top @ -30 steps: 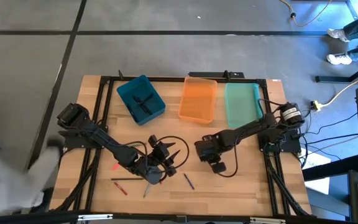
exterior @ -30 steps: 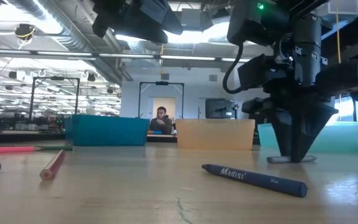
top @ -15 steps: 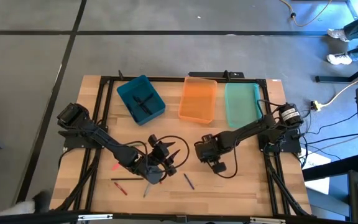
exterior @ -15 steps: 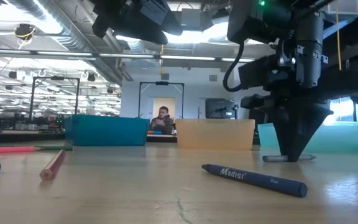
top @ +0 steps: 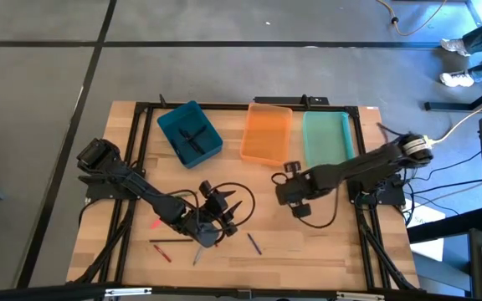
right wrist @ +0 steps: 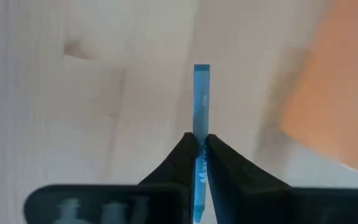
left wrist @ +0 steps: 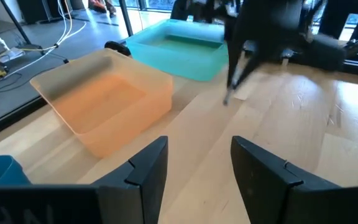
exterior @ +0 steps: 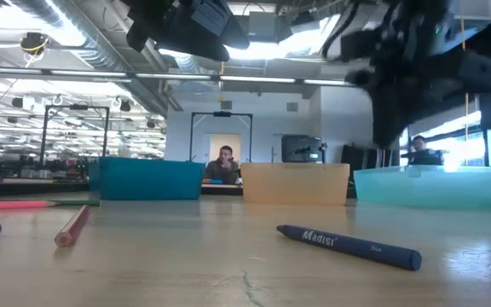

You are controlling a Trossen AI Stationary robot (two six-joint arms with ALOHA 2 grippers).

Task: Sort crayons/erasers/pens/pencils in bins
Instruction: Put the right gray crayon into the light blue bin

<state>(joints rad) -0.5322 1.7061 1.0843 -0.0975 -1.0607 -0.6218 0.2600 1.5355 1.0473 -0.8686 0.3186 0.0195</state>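
Observation:
My right gripper (top: 289, 192) (right wrist: 201, 138) is above the table, near the orange bin (top: 267, 134), shut on a grey-blue crayon (right wrist: 201, 93). The teal bin (top: 189, 132), with dark sticks in it, and the mint bin (top: 325, 138) stand on either side of the orange one along the far edge. My left gripper (top: 224, 213) (left wrist: 197, 168) hovers open at the table's middle, with nothing between its fingers. Loose on the wood lie a blue crayon (top: 254, 243) (exterior: 348, 245), a red one (top: 161, 251) (exterior: 72, 226), a pink one (top: 155, 223) and a grey one (top: 197, 255). My right gripper pinches the grey-blue crayon between its two fingertips (right wrist: 188, 146), around the crayon's middle (right wrist: 201, 127). The fingers come from above, pointing steeply down, and lie across the crayon. Both ends stick out past the fingers. The crayon is lifted clear of the table.
A black frame (top: 141, 109) runs round the table top, and black cables (top: 224, 188) loop near my left gripper. Bare wood lies between the grippers and the bins. People show in the room beyond the table in the low view.
My right gripper has risen from the table with the grey-blue crayon, which lay flat on the wood a second ago and is now lifted clear. It has also gone toward the far right, nearer the orange and mint bins.

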